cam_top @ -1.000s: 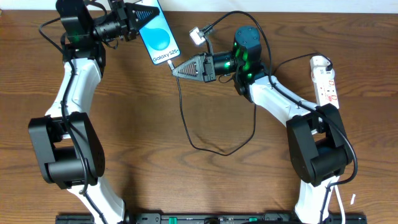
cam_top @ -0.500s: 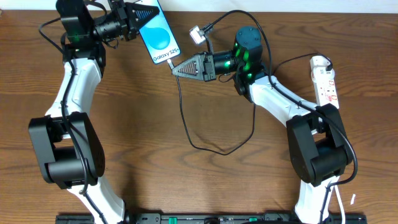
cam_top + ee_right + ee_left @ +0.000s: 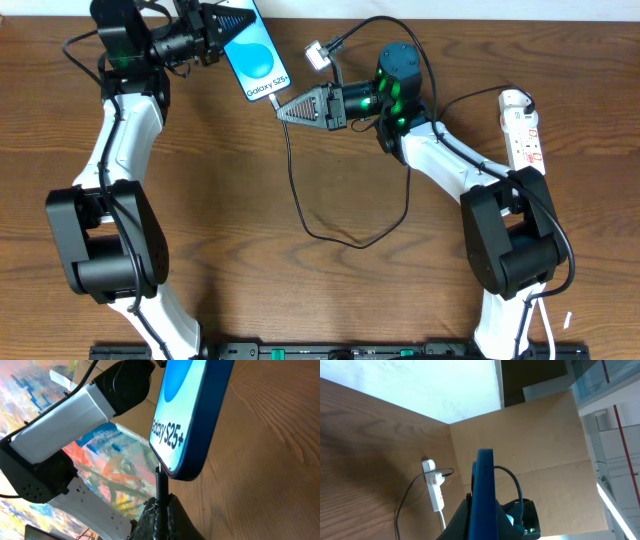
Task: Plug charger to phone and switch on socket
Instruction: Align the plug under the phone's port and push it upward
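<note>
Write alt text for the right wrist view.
A blue-edged Galaxy S25+ phone fills the upper frame, the black charger plug meeting its bottom edge, pinched in the shut right end effector. Behind it stands the left arm, white and black, over a wooden table.

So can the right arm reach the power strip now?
Probably not yet: its end effector is shut on the charger plug at the phone; the power strip itself looks unobstructed.

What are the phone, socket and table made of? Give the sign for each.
Phone: glossy glass-like front, lit and smooth; blue frame with a soft sheen, metal or plastic. Socket: smooth white plastic, by its moulded look. Table: brown wood grain, matte; solid wood or laminate, unclear.
</note>
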Robot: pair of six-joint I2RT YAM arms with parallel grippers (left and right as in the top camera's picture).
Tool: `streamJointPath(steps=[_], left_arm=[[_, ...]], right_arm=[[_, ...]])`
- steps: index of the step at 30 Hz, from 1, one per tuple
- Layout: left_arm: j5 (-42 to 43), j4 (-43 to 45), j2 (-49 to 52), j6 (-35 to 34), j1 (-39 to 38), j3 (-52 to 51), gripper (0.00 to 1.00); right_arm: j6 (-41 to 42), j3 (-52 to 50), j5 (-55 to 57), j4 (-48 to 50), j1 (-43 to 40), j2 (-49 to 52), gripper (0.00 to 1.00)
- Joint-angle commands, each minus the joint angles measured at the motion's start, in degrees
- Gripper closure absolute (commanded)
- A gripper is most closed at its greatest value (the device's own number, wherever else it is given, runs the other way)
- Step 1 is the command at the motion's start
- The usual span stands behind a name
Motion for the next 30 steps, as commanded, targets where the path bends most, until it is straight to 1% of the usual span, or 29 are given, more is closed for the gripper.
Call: streamJointPath(steps=[1, 9, 30], left_arm=[[1.5, 0.5, -0.7, -0.9, -0.7, 0.0, 0.93], [1.8, 0.5, -0.7, -0.9, -0.7, 0.0, 0.93], [2.8, 0.5, -0.7, -0.6, -0.7, 0.0, 0.93]], right_arm=[[0.6, 0.0, 3.2, 0.3, -0.1, -1.2, 0.99], [1.3, 0.0, 4.0, 0.4, -0.1, -1.2, 0.99], [9.2, 0.0, 8.2, 0.4, -0.1, -1.2, 0.99]])
